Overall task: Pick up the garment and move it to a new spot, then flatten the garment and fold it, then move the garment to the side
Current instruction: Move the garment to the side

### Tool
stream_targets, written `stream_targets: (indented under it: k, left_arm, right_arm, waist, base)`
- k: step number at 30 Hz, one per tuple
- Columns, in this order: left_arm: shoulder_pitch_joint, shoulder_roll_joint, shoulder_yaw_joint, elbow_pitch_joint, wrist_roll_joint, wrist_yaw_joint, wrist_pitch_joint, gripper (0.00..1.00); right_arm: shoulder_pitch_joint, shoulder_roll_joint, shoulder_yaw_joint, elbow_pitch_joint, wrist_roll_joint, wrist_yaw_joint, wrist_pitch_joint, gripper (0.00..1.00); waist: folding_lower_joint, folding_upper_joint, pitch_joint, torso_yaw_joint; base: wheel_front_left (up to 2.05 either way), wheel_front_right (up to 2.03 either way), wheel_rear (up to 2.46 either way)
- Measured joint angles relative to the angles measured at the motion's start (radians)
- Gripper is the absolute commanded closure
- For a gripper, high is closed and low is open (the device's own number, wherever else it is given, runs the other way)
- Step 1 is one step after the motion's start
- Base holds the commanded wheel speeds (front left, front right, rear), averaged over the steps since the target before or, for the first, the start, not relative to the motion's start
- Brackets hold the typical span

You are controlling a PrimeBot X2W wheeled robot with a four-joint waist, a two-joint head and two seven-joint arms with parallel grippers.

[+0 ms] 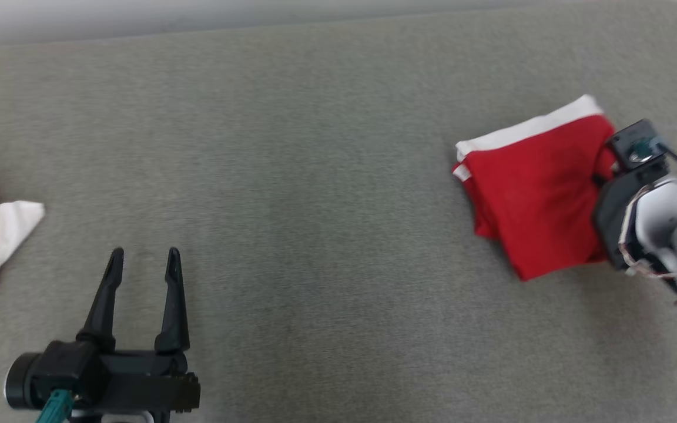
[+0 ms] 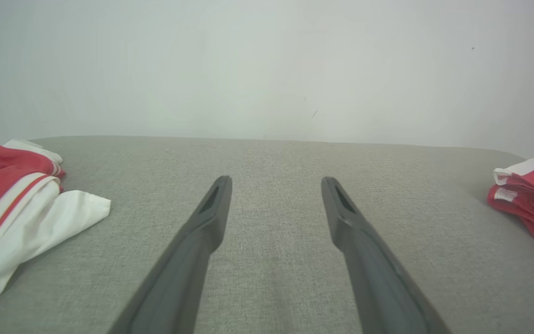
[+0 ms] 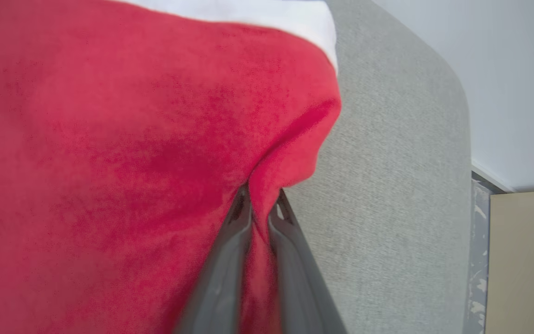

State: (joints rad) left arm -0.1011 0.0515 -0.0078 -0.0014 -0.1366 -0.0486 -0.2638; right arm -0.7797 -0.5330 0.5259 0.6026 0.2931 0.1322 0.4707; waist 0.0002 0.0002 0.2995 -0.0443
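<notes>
Folded red cloth garment with white band (image 1: 532, 188), at right end of grey fabric-covered worktop (image 1: 315, 176), likely soft, light and apt to unfold, pinched at a bunched red edge between nearly closed right fingers (image 3: 227, 269); left fingers (image 1: 103, 299) wide apart, empty.

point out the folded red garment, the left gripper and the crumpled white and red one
folded red garment (image 1: 535, 200), head view, middle of red panel
left gripper (image 1: 144, 254), head view, between its fingertips
white and red garment (image 2: 63, 218), left wrist view, white fabric

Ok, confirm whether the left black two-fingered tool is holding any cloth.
No, the left tool stands open over the grey fabric surface, gripping nothing.
</notes>
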Motion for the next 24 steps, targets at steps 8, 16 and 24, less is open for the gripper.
stream_targets:
  k: [8, 16, 24]
  left_arm:
    - [-0.094, 0.019, -0.018, -0.032, 0.049, -0.045, 0.0, 0.0]
    - [-0.137, 0.044, -0.047, -0.05, 0.074, -0.065, 0.0, 0.0]
    - [-0.143, 0.063, -0.044, -0.063, 0.075, -0.067, 0.0, 0.0]
  right_arm:
    - [-0.105, -0.095, -0.035, 0.067, -0.053, 0.0, -0.123, 1.0]
    - [-0.141, -0.095, -0.12, 0.153, -0.124, 0.0, -0.25, 1.0]
    - [-0.152, -0.063, -0.247, 0.208, -0.291, 0.0, -0.374, 1.0]
  waist:
    - [0.0, 0.0, 0.083, -0.112]
    - [0.0, 0.0, 0.173, -0.196]
    - [-0.0001, 0.0, 0.235, -0.252]
  base:
    - [0.0, 0.0, 0.0]
    - [0.0, 0.0, 0.0]
    - [0.0, 0.0, 0.0]
